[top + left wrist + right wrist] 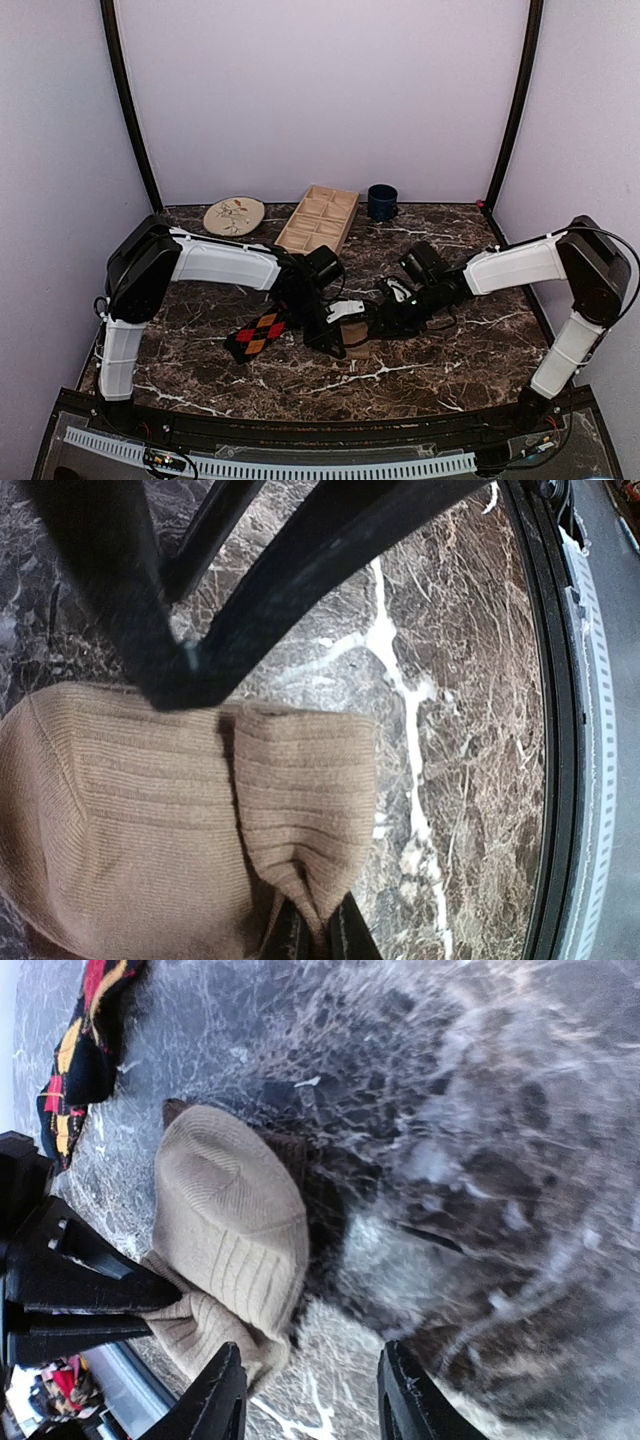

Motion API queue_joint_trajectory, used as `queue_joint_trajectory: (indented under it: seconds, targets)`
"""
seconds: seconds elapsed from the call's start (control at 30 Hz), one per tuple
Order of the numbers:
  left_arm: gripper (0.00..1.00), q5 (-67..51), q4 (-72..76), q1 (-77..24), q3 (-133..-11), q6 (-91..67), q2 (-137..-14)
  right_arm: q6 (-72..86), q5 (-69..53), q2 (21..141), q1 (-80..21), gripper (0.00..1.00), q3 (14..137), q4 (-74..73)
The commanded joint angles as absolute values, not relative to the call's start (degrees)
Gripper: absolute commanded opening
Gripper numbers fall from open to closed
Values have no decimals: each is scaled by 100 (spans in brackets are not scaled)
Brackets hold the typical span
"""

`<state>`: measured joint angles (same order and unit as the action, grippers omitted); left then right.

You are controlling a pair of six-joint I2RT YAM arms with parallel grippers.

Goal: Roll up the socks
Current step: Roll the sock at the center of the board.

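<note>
LEFT: left gripper (318,932) jaws pressed together, pinching the folded edge of the tan sock (225,1220) | RIGHT: right gripper (312,1350) jaws spread, just beside that sock, holding nothing | SOCKS: tan sock bunched mid-table (450,350); argyle sock (85,1045) flat, apart, leftward

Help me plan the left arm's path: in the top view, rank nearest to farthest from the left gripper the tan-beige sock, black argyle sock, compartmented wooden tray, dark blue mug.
1. Tan-beige sock, pinched in the left gripper.
2. Black argyle sock, to its left.
3. Compartmented wooden tray, back centre.
4. Dark blue mug, right of tray.
</note>
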<state>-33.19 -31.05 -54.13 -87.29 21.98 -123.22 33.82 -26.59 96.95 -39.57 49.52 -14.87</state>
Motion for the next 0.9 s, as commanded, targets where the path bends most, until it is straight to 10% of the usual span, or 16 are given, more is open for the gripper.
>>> queue_joint_trajectory:
  seconds: [0.0, 0.87]
  targets:
    - [5, -3526, -3682, -5325, -8874, 2110, -12565, 3162, -2084, 9193, -3946, 44, 4746, -1531]
    - [5, -4337, -4646, -4969, -9783, 1978, -13303, 1652, 1189, 7771, -6281, 44, 4907, -2430]
